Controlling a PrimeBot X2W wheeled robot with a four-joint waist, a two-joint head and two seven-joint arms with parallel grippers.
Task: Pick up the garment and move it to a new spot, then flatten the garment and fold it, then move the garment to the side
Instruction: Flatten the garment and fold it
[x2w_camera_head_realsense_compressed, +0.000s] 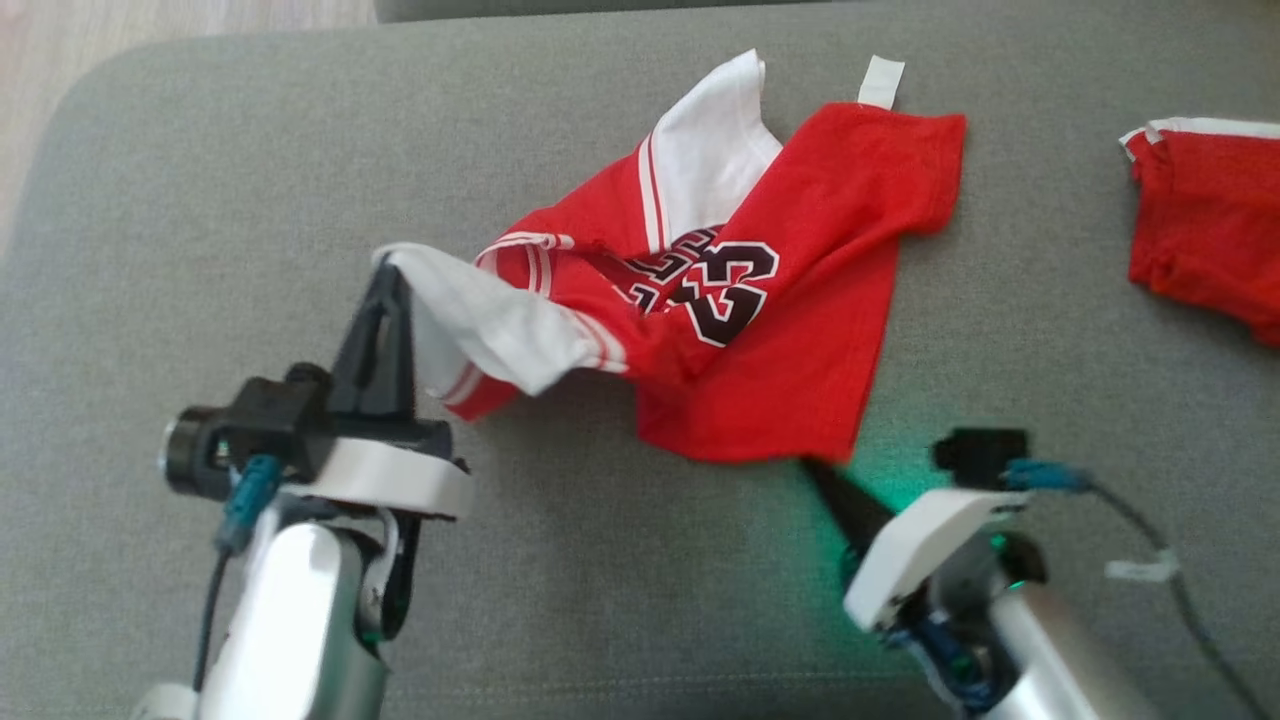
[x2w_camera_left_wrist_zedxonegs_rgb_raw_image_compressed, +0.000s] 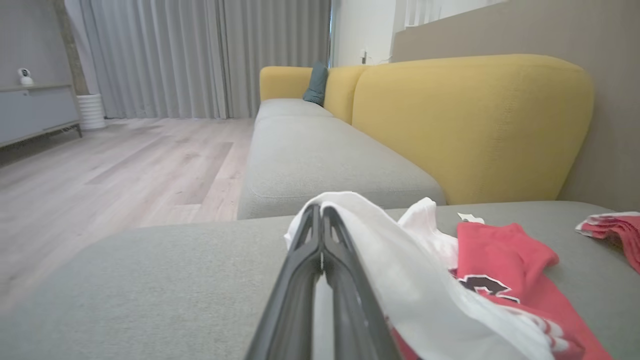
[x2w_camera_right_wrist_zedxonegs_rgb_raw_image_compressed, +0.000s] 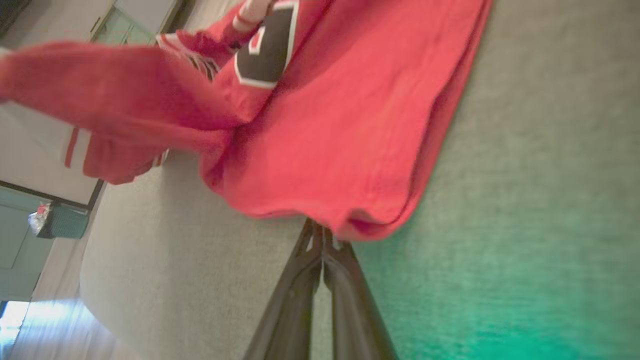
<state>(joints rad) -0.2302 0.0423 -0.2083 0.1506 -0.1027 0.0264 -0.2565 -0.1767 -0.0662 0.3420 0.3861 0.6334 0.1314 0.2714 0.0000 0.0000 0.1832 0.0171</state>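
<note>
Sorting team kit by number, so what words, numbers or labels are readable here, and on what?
"23": dark, white-edged number on the red garment.
Lettering above the number: creased and partly hidden, unreadable.
White tag at the garment's top edge: no print that can be made out.

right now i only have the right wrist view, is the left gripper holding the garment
Observer: Yes. The left gripper is shut on a white part of the garment, holding that end up off the cushion.
Operator: any other cloth on there
Observer: One more red piece lies apart from the garment, at the head view's right edge.
Operator: whats behind the cushion
Observer: A yellow backrest, seen in the left wrist view.
</note>
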